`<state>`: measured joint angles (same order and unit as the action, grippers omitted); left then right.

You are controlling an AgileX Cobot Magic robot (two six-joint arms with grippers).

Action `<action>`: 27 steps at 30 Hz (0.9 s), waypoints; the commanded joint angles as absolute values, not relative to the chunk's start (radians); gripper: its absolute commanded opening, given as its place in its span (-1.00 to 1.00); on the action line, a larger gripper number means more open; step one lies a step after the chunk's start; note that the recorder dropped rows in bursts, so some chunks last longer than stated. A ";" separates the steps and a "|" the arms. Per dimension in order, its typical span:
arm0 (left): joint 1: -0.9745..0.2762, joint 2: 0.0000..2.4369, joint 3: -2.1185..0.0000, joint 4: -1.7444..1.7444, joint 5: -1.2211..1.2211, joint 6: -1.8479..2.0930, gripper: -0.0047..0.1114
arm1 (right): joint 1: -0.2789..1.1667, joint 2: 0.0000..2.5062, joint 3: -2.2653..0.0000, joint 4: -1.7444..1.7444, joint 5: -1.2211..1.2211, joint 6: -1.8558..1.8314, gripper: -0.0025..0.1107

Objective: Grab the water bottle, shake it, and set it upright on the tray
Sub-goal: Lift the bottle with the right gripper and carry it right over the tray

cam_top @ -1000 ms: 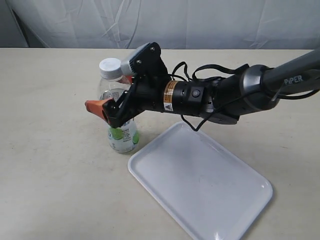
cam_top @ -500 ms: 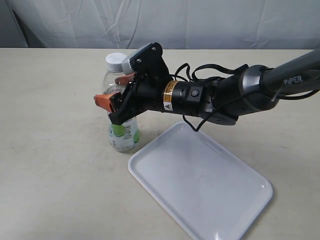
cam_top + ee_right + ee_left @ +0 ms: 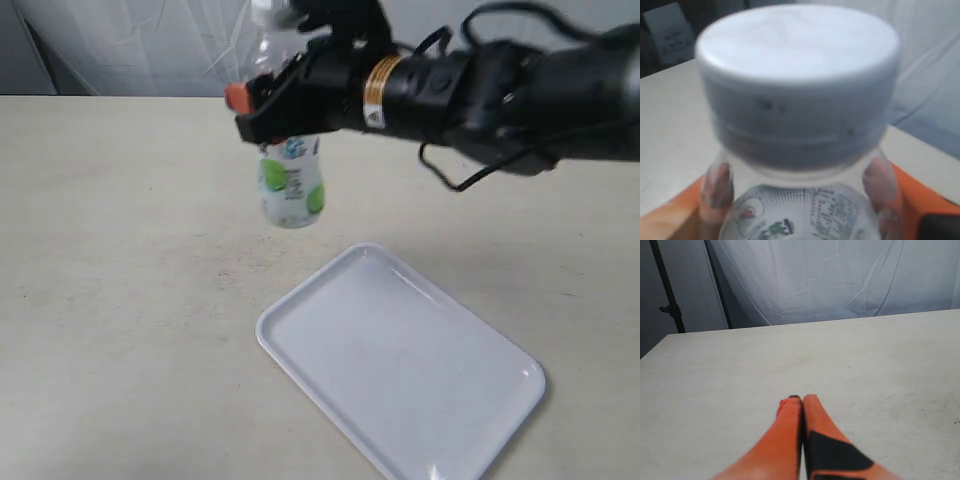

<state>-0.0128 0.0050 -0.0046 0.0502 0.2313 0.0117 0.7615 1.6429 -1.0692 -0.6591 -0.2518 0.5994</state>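
Observation:
The water bottle [image 3: 289, 185] hangs in the air above the table, upright, its lime label showing below my right gripper [image 3: 272, 100]. That gripper is shut on the bottle's upper body. In the right wrist view the white cap [image 3: 797, 75] fills the frame, with orange fingers [image 3: 892, 190] pressed on both sides of the clear shoulder. The white tray [image 3: 400, 370] lies flat on the table, in front of and to the right of the bottle, with nothing on it. My left gripper [image 3: 803, 399] is shut on nothing above bare table and is out of the exterior view.
A white cloth backdrop [image 3: 150, 45] hangs behind the table's far edge. The right arm [image 3: 500, 85] stretches in from the right, high above the tray. A dark stand [image 3: 670, 300] shows beyond the table in the left wrist view.
My right gripper closed on the bottle and lifted it off the table, up and a little to the right. The tray has not moved.

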 commanded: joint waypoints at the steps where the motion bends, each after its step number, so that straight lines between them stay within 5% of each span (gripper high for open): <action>1: -0.013 0.000 0.000 0.051 0.225 0.008 -0.91 | 0.758 1.443 -1.064 -0.683 -0.018 0.593 -0.97; 11: -0.013 0.000 0.000 0.051 0.225 0.008 -0.91 | 0.758 1.369 -0.644 -0.588 -0.176 0.632 -0.97; 15: -0.013 0.000 0.000 0.051 0.225 0.008 -0.91 | 0.758 1.267 -0.698 -0.588 -0.318 0.629 -0.97; 20: -0.013 0.000 0.000 0.051 0.225 0.008 -0.91 | 0.758 1.179 -0.842 -0.595 -0.189 0.629 -0.97; 27: -0.013 0.000 0.000 0.051 0.227 0.008 -0.91 | 0.758 1.323 -0.692 -0.592 -0.103 0.648 -0.97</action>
